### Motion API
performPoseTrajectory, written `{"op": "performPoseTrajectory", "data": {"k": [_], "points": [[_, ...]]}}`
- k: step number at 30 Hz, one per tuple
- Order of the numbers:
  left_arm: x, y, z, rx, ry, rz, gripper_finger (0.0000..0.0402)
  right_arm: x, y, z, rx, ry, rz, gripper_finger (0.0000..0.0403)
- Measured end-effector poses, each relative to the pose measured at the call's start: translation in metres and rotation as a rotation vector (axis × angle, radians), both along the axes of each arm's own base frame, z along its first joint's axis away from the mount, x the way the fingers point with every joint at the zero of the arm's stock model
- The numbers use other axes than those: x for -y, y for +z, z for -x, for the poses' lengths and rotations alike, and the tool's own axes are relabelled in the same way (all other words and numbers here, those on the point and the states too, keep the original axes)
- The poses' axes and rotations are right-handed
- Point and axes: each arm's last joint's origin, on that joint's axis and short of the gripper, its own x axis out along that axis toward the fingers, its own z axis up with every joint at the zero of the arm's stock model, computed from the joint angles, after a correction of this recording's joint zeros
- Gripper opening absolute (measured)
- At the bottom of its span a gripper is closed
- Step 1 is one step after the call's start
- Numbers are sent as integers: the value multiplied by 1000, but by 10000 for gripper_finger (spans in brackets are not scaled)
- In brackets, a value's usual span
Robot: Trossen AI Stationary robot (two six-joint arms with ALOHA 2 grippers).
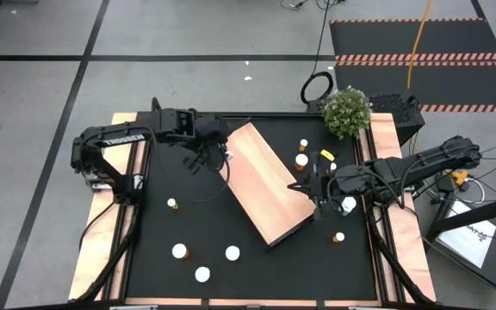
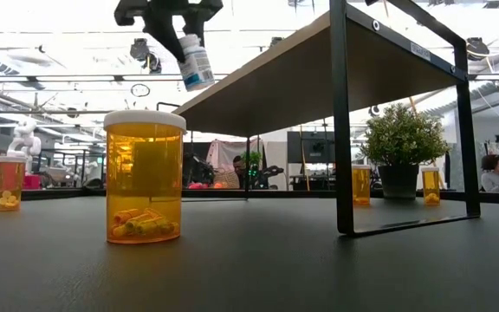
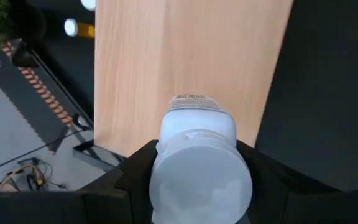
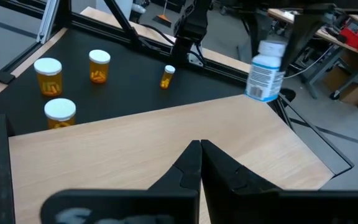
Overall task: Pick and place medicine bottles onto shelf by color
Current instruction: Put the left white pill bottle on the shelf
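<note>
The shelf (image 1: 265,181) is a light-wood board on a black frame, lying aslant mid-table. My left gripper (image 1: 222,153) is shut on a white bottle (image 2: 196,62) above the shelf's far left corner (image 3: 185,56). My right gripper (image 4: 199,163) is shut and hovers over the shelf's right edge (image 1: 304,185); whether it touches the board I cannot tell. Orange bottles with white caps stand on the black tabletop: several near the near edge (image 1: 202,274), more beyond the shelf's far right side (image 1: 300,160), and a large one close in the low view (image 2: 144,178). My left gripper pinches the white bottle between its two fingers (image 3: 135,171) at the cap end (image 3: 201,177), coming from above. The bottle hangs below the fingers, slightly tilted, its base (image 3: 194,99) pointing down at the shelf. It is lifted clear of the board.
A potted plant (image 1: 347,110) stands at the table's far right corner. A white bottle (image 1: 349,205) sits under the right arm, with a tiny orange one (image 1: 340,237) nearer. The shelf's black legs (image 2: 343,130) stand on the table. Bare tabletop lies left of the shelf.
</note>
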Motion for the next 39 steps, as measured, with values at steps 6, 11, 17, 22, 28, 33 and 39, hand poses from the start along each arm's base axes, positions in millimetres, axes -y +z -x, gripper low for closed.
{"op": "performPoseTrajectory", "data": {"k": [6,11,17,22,28,33,39], "points": [[-16,1,0,29,21,-18,187,0,0,0,-1,7,16,0],[-18,1,0,48,3,65,186,0,0,0,-2,8,19,0],[-21,-2,0,59,40,163,191,0,0,0,-1,8,19,0],[-26,-12,-6,23,49,192,191,0,0,0,0,8,19,0],[-30,-25,-13,-39,56,206,191,0,0,0,-2,7,17,0],[-30,-30,-16,-74,51,186,194,0,0,0,-7,7,18,0],[-31,-30,-16,-95,47,127,195,0,0,0,-9,10,25,0]]}}
